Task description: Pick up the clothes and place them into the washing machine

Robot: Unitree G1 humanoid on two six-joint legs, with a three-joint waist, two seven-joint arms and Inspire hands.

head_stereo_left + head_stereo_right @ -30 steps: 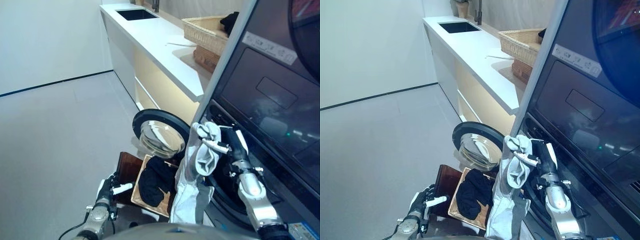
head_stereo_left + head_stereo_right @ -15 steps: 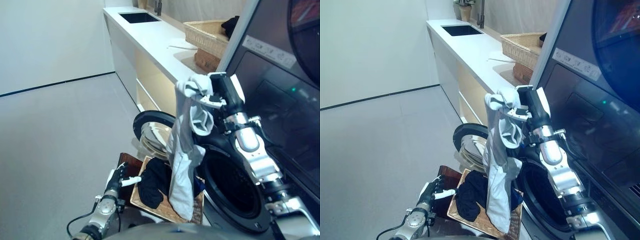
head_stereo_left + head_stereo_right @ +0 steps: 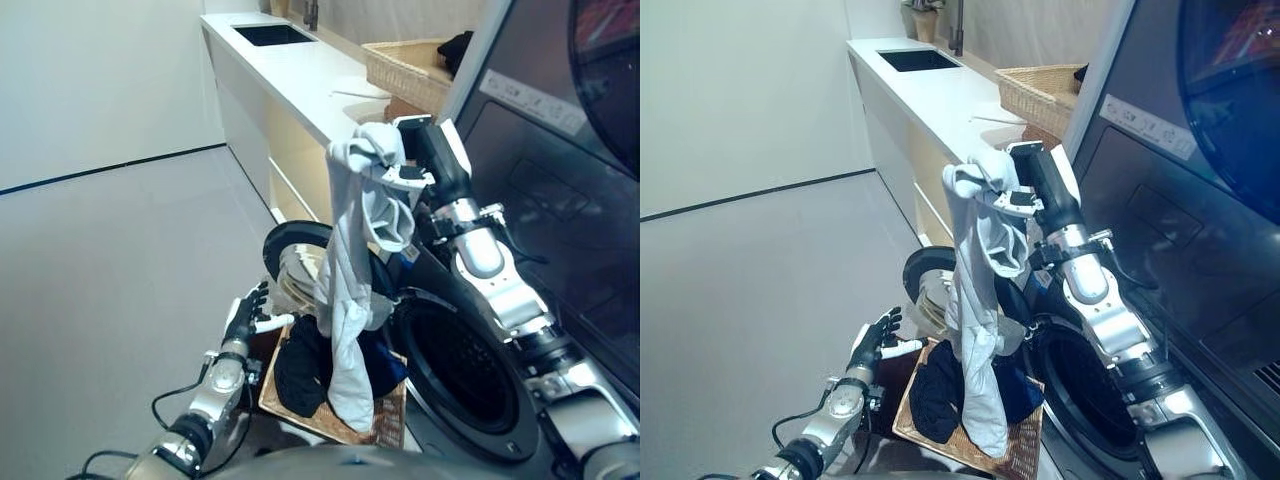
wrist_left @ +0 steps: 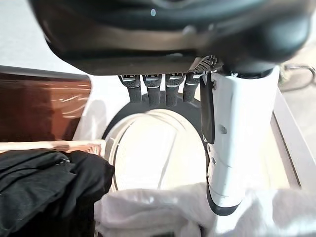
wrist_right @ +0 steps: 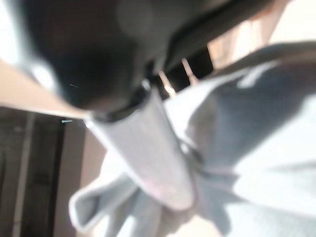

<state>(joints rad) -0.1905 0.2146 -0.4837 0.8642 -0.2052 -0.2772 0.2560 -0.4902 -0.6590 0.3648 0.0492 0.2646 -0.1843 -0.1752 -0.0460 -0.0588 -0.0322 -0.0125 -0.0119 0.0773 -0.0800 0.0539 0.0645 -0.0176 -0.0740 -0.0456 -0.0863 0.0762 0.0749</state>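
My right hand (image 3: 428, 158) is raised high in front of the washing machine (image 3: 560, 250), shut on a light grey garment (image 3: 352, 270) that hangs down long from it. The cloth dangles just left of the round drum opening (image 3: 468, 368) and above a wicker basket (image 3: 382, 410) on the floor. Dark clothes (image 3: 300, 365) lie in that basket. The machine's round door (image 3: 298, 262) stands open to the left. My left hand (image 3: 246, 318) is low beside the basket, fingers straight and holding nothing; its wrist view shows the fingers (image 4: 158, 88) over the door glass.
A white counter (image 3: 300, 75) with a sink (image 3: 270, 32) runs along the back, carrying a wicker basket (image 3: 408, 62) with a dark item. A brown board (image 3: 895, 372) lies by the floor basket. Grey floor (image 3: 110, 280) stretches to the left.
The right hand has lifted the grey garment higher and a little left, from low by the drum a second ago. The left hand has risen and moved closer to the basket.
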